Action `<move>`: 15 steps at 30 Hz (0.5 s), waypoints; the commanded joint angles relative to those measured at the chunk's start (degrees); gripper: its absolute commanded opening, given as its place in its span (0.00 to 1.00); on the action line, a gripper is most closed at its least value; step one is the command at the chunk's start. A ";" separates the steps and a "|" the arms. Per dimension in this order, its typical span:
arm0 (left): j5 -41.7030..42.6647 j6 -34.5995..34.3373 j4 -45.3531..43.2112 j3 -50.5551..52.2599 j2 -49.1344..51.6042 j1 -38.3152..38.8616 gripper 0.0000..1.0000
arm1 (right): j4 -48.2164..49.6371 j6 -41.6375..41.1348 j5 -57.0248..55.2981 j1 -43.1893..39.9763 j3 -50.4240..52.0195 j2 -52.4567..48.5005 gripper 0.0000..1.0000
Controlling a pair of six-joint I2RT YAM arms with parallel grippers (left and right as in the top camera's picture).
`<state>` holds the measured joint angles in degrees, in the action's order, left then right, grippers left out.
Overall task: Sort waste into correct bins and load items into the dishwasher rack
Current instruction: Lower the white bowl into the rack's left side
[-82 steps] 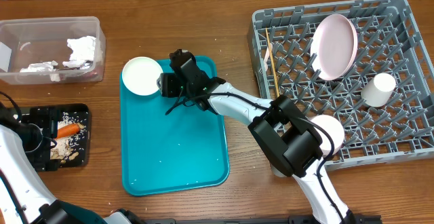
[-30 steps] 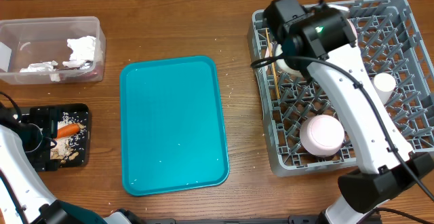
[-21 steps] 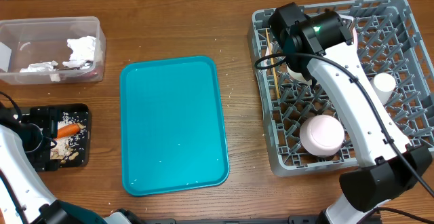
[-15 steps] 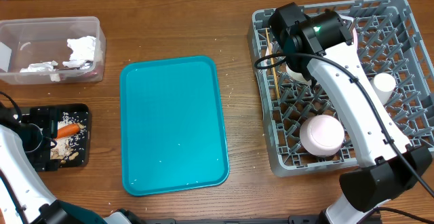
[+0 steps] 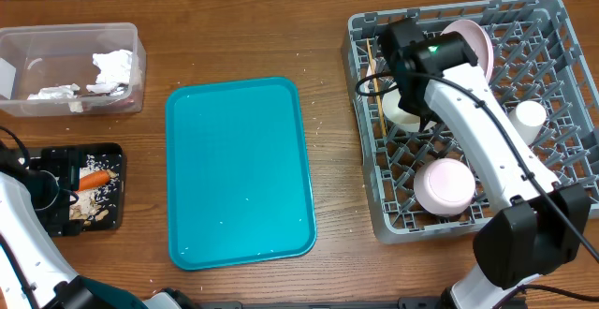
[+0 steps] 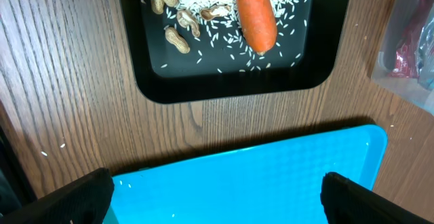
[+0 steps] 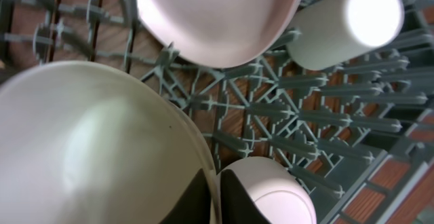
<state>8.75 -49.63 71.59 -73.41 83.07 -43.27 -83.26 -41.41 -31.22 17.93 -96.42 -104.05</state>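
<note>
My right gripper (image 7: pixel 215 198) is shut on the rim of a white bowl (image 7: pixel 88 149), one finger inside the rim and one outside. The bowl (image 5: pixel 401 112) is tilted among the tines at the left side of the grey dishwasher rack (image 5: pixel 552 159). A pink plate (image 5: pixel 477 42), a white cup (image 5: pixel 529 122), an upturned pink bowl (image 5: pixel 445 187) and chopsticks (image 5: pixel 376 75) are in the rack too. My left gripper (image 6: pixel 220 203) stands open over the black tray (image 6: pixel 230 81) with a carrot (image 6: pixel 254 10), peanuts and rice.
A clear bin (image 5: pixel 70 66) with crumpled paper and foil sits at the back left. The teal tray (image 5: pixel 239 173) lies mid-table with only crumbs on it. The black tray (image 5: pixel 80 187) is at the left edge. Bare wood separates tray and rack.
The right gripper carried the white bowl from the teal tray's back corner over to the rack, then lowered it among the tines. The left arm has not moved.
</note>
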 commanded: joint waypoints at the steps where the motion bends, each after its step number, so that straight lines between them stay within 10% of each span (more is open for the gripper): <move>1: -0.59 -0.96 0.11 0.24 0.09 -0.22 1.00 | 0.50 4.66 7.45 -1.62 0.26 0.44 0.16; 5: -0.59 -0.96 0.11 0.24 0.09 -0.22 1.00 | -1.60 5.95 8.17 -1.95 0.26 0.44 0.44; 15: -0.59 -0.96 0.11 0.24 0.09 -0.22 1.00 | -4.94 5.88 8.48 -1.95 -2.54 0.44 0.49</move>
<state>8.75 -49.63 71.59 -73.41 83.07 -43.27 -88.18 -36.01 -23.27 16.12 -96.33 -104.05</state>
